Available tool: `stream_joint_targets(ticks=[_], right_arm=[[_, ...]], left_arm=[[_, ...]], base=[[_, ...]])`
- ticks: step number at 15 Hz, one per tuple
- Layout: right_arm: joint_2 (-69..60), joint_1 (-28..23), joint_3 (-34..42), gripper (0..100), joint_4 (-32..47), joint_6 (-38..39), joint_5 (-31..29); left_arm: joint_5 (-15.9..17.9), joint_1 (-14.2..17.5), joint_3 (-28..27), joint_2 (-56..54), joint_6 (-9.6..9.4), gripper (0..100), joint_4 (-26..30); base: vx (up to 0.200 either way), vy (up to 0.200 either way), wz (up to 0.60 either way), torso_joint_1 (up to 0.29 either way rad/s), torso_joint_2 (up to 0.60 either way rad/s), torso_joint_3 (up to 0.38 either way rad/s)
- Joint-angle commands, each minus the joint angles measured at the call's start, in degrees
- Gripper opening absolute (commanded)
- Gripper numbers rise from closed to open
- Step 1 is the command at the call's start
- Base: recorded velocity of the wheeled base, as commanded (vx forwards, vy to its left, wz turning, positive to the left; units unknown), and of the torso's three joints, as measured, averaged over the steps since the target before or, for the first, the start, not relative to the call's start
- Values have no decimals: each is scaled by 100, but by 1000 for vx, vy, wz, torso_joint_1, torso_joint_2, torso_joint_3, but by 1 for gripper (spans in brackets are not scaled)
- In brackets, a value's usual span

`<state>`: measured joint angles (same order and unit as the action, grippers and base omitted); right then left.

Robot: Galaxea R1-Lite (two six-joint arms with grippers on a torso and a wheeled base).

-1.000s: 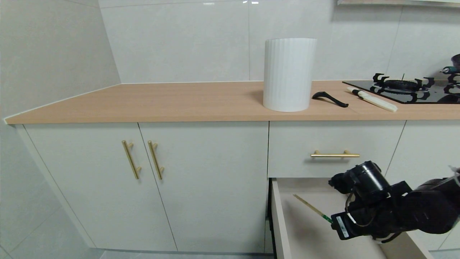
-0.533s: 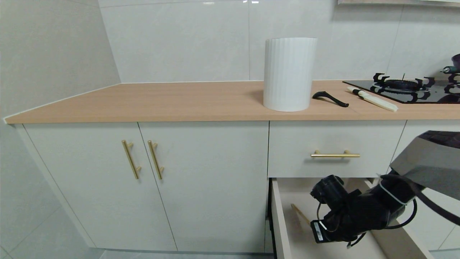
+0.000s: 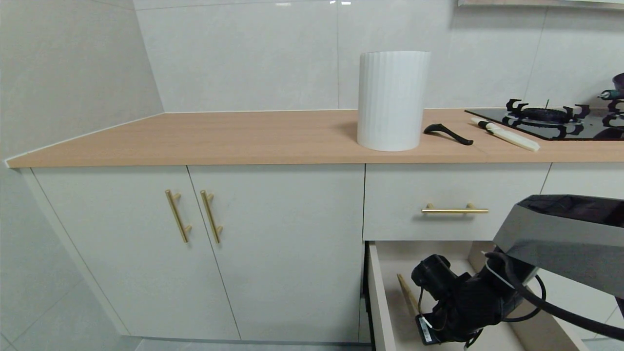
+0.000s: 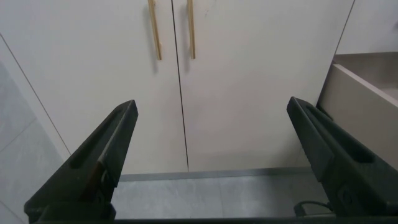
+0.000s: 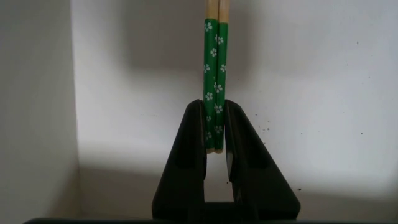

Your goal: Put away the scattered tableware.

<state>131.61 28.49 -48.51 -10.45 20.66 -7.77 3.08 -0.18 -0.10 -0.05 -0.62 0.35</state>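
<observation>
A tiled kitchen corner, with a wood-topped table (image 3: 243, 139) running over pale cabinets and an open drawer (image 3: 381, 302) at the lower right. The right arm is deep inside that drawer. The right gripper (image 5: 215, 107) is clamped on a pair of green-patterned chopsticks (image 5: 214, 68), pinching them near their decorated ends.

Within the last second the arm has sunk and swung toward the drawer's left wall. The chopsticks, which a second ago angled up over the drawer floor, now lie low and close along that wall, their tips pointing toward the back. The wrist view shows them just above the pale drawer floor, or resting on it. Which of the two cannot be made out.

That suggests the placing is nearly done. What seems to remain is for the gripper to let go and the arm to lift clear without dragging the pair along.

The left gripper (image 4: 211, 107) hangs wide open and empty in front of the cabinet doors (image 4: 249, 74), beside the drawer.

Up on the table, a black utensil (image 3: 446, 133) and a pale knife (image 3: 507, 135) lie between a tall white ribbed cylinder (image 3: 392, 100) and the gas hob (image 3: 546, 119). They are not yet put away, so more trips look likely.
</observation>
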Motion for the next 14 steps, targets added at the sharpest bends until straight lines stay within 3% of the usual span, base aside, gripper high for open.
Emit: stream_joint_targets(ticks=[1,8,9,14], right_arm=[[31,8,-1,0,-1,8,3],[31,8,-1,0,-1,8,-6],[31,8,-10,100,-1,8,-6],[31,8,-10,100,-1,8,3]], left_arm=[[-1,1,1,5,1,100,0],[-1,1,1,5,1,100,0],[-1,1,1,5,1,100,0],[-1,1,1,5,1,100,0]], base=[[0,0,0,0,0,0],[0,0,0,0,0,0],[0,0,0,0,0,0],[0,0,0,0,0,0]])
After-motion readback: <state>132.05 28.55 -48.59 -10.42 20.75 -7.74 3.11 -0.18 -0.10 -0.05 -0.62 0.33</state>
